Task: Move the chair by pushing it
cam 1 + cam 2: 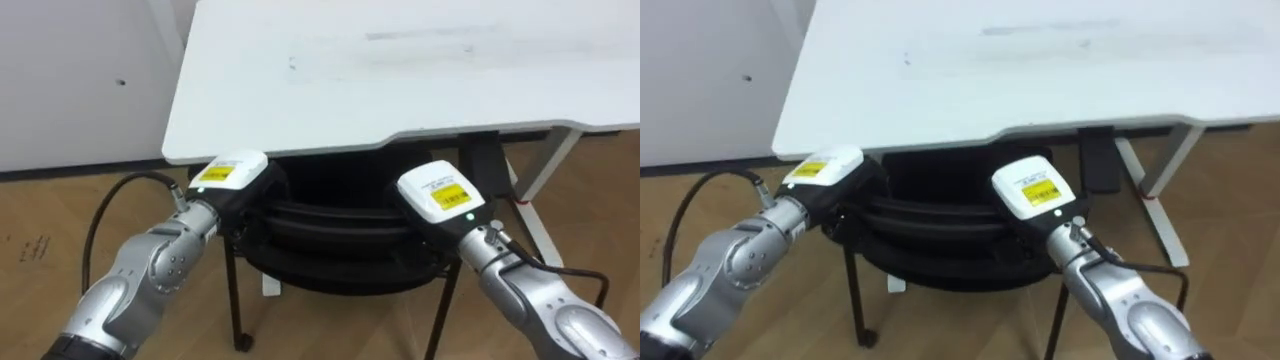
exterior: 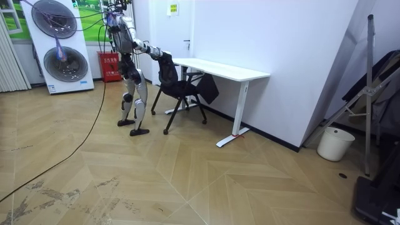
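The robot stood on the wooden floor (image 2: 187, 175) right behind the black chair (image 1: 330, 240), both arms stretched forward. The chair sat at the near edge of the white surface (image 1: 400, 70), its seat seemingly partly under the top. Its backrest ran across the robot's front from left to right.

The left robot hand (image 1: 228, 175) lay at the backrest's left end and the right robot hand (image 1: 440, 192) at its right end, both equally near. Their fingers were hidden over the backrest's far side, so I couldn't tell whether they curled round it or lay flat.

The chair lay straight ahead of both hands, with the surface beyond. To my eye, the push had to go squarely forward, across the backrest's long line.
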### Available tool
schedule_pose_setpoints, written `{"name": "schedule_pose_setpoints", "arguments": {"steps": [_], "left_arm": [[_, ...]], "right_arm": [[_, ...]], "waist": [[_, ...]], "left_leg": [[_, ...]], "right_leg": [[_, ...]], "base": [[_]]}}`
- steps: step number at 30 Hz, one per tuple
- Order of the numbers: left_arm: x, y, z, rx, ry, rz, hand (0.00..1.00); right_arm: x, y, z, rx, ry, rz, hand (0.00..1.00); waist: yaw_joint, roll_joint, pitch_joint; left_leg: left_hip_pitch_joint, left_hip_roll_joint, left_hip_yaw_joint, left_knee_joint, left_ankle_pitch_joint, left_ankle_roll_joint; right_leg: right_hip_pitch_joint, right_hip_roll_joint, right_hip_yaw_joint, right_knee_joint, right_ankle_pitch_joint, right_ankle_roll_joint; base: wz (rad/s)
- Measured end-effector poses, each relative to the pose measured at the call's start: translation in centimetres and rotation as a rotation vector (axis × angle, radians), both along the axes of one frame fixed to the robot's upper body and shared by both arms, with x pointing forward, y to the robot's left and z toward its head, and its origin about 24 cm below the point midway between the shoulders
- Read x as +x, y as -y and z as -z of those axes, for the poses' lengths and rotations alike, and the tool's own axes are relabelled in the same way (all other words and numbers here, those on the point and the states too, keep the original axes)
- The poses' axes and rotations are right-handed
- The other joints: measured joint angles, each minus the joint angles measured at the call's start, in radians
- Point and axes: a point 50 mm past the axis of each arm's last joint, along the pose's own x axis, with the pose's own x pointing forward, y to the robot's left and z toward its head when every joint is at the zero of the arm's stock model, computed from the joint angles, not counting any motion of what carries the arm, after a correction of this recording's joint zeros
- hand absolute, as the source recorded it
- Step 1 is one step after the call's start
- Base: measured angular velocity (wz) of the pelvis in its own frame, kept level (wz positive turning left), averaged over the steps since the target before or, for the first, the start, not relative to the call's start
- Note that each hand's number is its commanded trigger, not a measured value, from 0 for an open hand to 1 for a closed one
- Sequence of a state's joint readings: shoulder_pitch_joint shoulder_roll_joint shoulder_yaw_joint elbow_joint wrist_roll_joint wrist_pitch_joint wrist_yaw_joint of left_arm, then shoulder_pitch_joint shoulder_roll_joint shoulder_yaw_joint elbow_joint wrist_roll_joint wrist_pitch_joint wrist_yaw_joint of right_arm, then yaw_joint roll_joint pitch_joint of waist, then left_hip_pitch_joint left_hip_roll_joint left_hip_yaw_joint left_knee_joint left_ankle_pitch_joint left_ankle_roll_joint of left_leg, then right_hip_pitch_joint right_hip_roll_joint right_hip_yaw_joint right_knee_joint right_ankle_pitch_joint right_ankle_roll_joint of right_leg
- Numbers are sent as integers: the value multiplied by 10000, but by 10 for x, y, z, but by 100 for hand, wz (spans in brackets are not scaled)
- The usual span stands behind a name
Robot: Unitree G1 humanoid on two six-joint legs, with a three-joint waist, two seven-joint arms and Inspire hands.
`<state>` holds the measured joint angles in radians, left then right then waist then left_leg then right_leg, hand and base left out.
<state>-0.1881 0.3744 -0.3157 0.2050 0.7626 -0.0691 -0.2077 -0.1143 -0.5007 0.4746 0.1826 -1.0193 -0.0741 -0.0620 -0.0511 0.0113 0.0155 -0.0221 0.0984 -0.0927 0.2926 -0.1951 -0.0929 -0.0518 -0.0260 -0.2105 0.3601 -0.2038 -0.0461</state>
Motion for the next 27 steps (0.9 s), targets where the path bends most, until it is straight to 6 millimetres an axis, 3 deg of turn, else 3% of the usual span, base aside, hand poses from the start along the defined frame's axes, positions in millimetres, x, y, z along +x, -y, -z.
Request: {"name": "schedule_pose_setpoints", "arguments": {"steps": [2, 5, 7, 10, 15, 19, 22, 24, 27], "left_arm": [[0, 0, 0, 20, -11, -24, 100], [0, 1, 0, 284, 64, 60, 100], [1, 4, 2, 438, 46, 112, 100], [0, 5, 4, 457, -83, 153, 100], [-2, 9, 5, 215, -127, 152, 100], [-3, 11, 6, 92, -183, 141, 100], [-4, 10, 8, 86, -258, 141, 100], [-6, 11, 9, 62, -295, 142, 100], [-7, 11, 10, 27, -336, 127, 100]], "right_arm": [[-1, -1, 1, 67, -162, -15, 100], [-7, -1, 6, 304, -438, -15, 100], [-12, -1, 11, 485, -644, 28, 100], [-18, -1, 12, 576, -749, 19, 100], [-18, 5, 8, 385, -698, 53, 100], [-17, 8, 6, 279, -608, 45, 100], [-19, 8, 7, 198, -543, 4, 100], [-19, 7, 7, 107, -495, -53, 100], [-19, 7, 6, 47, -457, -84, 100]], "waist": [[-8, -61, 5], [-329, -308, 0], [-555, -480, 2], [-540, -463, 3], [-487, -325, -33], [-294, -294, -51], [-173, -275, -77], [-100, -194, -162], [-63, -182, -177]], "left_leg": [[8, 110, -6, -3, 50, -89], [-157, 326, 299, 186, 145, -237], [-365, 754, 1744, 923, 159, -256], [-598, 992, 2225, 1519, 194, -197], [-534, 936, 2227, 1146, 348, -79], [-78, 523, 1996, 232, 517, -103], [136, 428, 1990, -79, 585, -123], [260, 383, 1991, -314, 599, -123], [383, 225, 1999, -568, 744, -48]], "right_leg": [[102, 78, -190, -1, -63, -86], [455, 0, -1193, -263, -273, -287], [753, 12, -1863, -322, -526, -336], [1010, 106, -2110, -323, -668, -495], [1046, 144, -2059, -327, -661, -640], [993, 82, -1798, -346, -651, -659], [1009, 70, -1633, -351, -648, -662], [888, 62, -1451, -306, -639, -650], [825, -74, -1340, -246, -624, -592]], "base": [[31], [76], [85], [30], [5], [-15], [-20], [-24], [-15]]}}
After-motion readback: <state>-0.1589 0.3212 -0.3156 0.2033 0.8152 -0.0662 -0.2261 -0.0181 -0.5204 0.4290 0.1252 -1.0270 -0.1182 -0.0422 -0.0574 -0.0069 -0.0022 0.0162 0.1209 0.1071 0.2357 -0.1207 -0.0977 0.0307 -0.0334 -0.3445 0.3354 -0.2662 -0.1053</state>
